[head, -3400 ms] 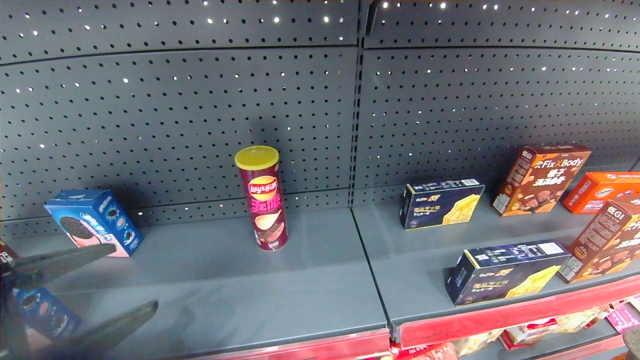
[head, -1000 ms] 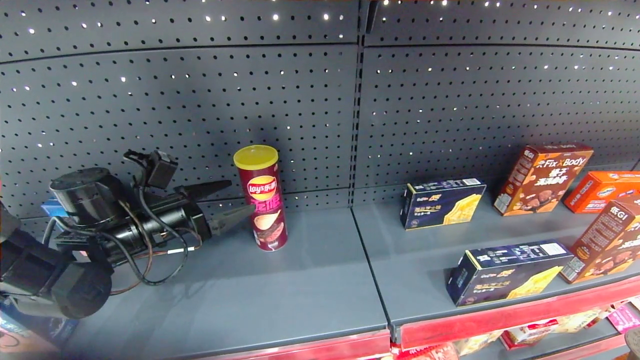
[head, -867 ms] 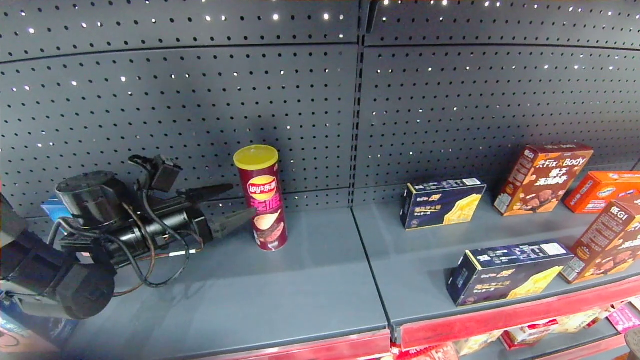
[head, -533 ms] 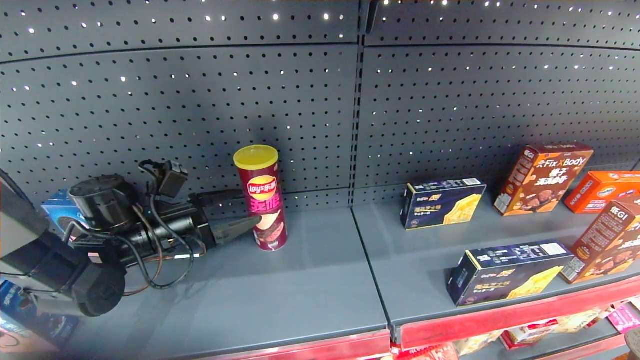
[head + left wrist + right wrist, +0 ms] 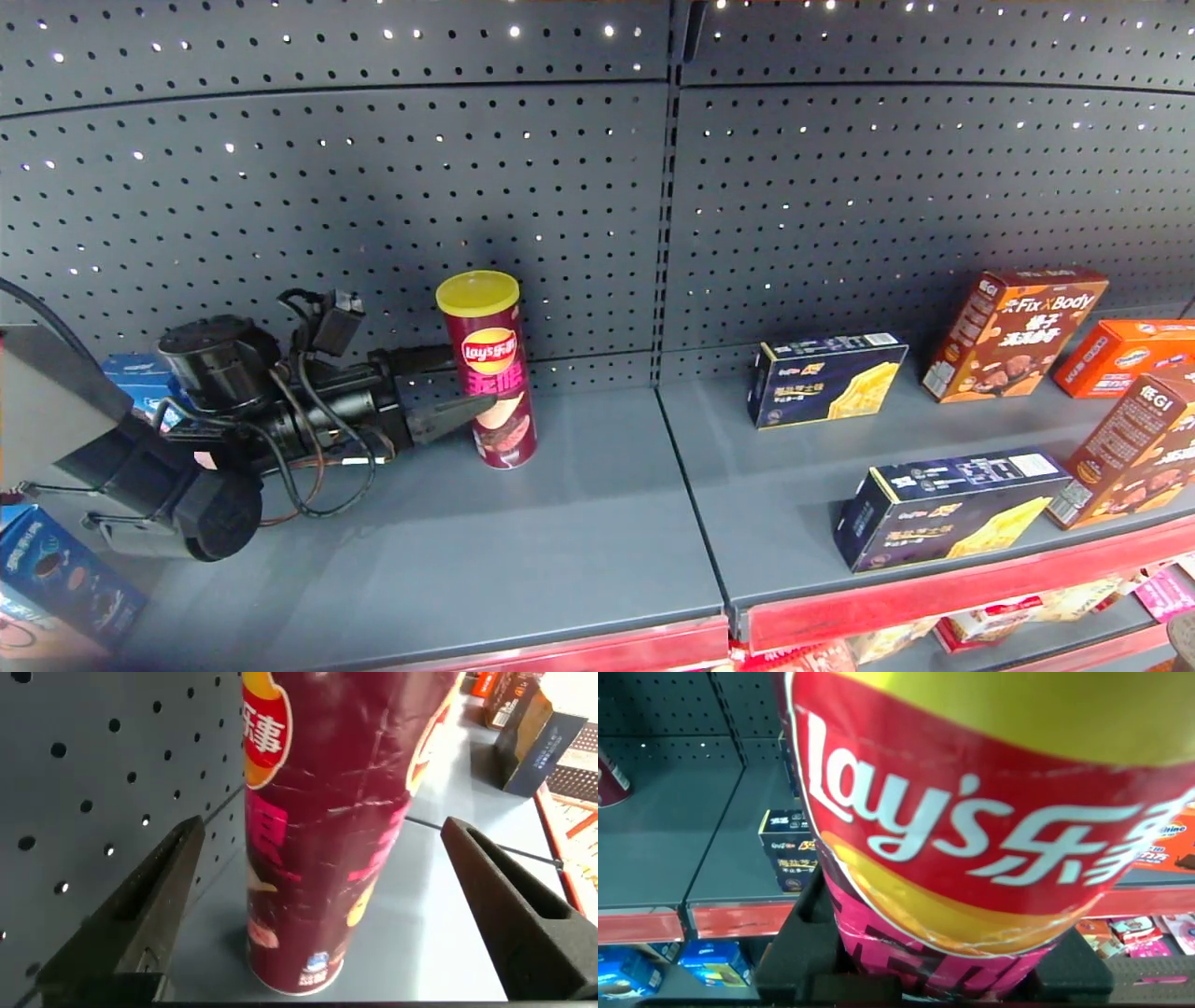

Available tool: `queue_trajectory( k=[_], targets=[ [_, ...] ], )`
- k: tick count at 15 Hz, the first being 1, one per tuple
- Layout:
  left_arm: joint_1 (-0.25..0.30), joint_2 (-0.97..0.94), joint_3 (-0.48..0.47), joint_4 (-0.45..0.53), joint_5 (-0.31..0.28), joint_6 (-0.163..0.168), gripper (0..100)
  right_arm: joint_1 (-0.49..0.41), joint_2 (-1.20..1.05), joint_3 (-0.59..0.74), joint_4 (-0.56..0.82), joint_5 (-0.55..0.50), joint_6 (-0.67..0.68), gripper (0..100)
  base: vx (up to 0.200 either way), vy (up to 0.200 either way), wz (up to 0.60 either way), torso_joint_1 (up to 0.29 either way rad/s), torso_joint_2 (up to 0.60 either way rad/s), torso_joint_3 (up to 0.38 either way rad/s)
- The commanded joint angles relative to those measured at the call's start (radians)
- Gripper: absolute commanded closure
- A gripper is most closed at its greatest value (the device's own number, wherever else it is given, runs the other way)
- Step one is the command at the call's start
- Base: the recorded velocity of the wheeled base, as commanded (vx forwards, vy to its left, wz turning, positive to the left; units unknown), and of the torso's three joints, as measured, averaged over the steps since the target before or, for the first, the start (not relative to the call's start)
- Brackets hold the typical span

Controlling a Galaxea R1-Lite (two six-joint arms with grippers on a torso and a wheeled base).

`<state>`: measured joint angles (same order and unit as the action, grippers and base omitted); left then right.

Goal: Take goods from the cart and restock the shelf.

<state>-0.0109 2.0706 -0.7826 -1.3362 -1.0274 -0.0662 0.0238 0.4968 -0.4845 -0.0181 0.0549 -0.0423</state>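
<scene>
One chip can [image 5: 487,369] upright, L pincer [image 5: 320,831] astride

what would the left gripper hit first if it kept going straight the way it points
The chips can: it stands upright between the open jaws of the left gripper, so the gripper's inner body would likely meet the can's side first.

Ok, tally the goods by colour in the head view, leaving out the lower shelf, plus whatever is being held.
maroon chip cans: 2, one standing, one held
blue cookie boxes: 2
navy boxes: 2
brown boxes: 2
orange box: 1
Total: 9
</scene>
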Motion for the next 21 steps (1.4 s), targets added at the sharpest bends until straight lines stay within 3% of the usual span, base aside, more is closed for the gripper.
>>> queue_trajectory(
  k=[1,4,6,8,20,21],
  targets=[
    [-0.004,0.014,-0.007,0.0,-0.005,0.0,0,0.005,0.002,0.0,0.001,0.0,-0.001,100,0.0,0.0,0.0,0.0,0.0,0.0],
    [-0.015,0.037,-0.026,0.002,-0.029,-0.001,0,0.005,0.0,-0.005,0.001,0.0,0.001,100,0.0,0.0,0.0,0.0,0.0,0.0],
    [-0.023,0.052,-0.063,0.0,-0.048,-0.029,0,0.005,-0.003,-0.003,0.003,0.0,-0.001,100,0.0,0.0,0.0,0.0,0.0,0.0],
    [-0.026,0.071,-0.101,0.003,-0.051,-0.037,0,0.005,0.0,-0.002,0.003,0.0,0.001,100,0.0,0.0,0.0,0.0,0.0,0.0],
    [-0.054,0.129,-0.165,0.014,-0.059,-0.038,0,0.013,0.016,-0.008,0.0,0.0,-0.001,100,0.0,0.0,0.0,0.0,0.0,0.0],
    [-0.057,0.129,-0.169,0.014,-0.059,-0.046,100,0.013,0.017,-0.008,0.0,0.0,-0.001,100,0.0,0.0,0.0,0.0,0.0,0.0]
  ],
)
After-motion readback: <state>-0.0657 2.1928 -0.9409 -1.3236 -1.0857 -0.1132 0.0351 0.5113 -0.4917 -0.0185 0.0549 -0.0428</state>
